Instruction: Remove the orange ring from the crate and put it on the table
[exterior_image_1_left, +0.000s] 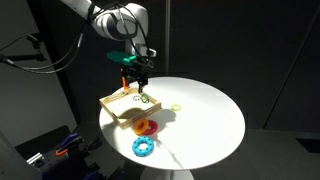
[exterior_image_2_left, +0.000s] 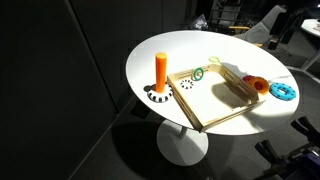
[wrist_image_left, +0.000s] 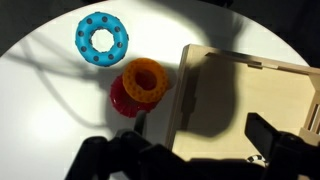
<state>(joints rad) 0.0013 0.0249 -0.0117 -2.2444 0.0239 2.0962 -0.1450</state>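
The orange ring (wrist_image_left: 145, 78) lies outside the crate, resting on a red ring (wrist_image_left: 122, 100) on the white table (wrist_image_left: 40, 90), just beside the crate's wall. It shows in both exterior views (exterior_image_1_left: 148, 124) (exterior_image_2_left: 257, 83). The light wooden crate (wrist_image_left: 250, 90) (exterior_image_1_left: 122, 107) (exterior_image_2_left: 215, 102) has a green ring and a small black-and-white ring inside. My gripper (wrist_image_left: 200, 150) (exterior_image_1_left: 137, 78) hangs above the crate, open and empty, its two dark fingers spread wide at the bottom of the wrist view. It is in view in both exterior views.
A blue ring (wrist_image_left: 101, 37) (exterior_image_1_left: 143, 147) (exterior_image_2_left: 283, 91) lies near the table's edge. An orange peg (exterior_image_2_left: 160, 68) stands on a striped base beside the crate. A green ring (exterior_image_2_left: 198, 73) lies in the crate, and a thin yellow-green ring (exterior_image_1_left: 176, 105) (exterior_image_2_left: 213, 60) lies nearby.
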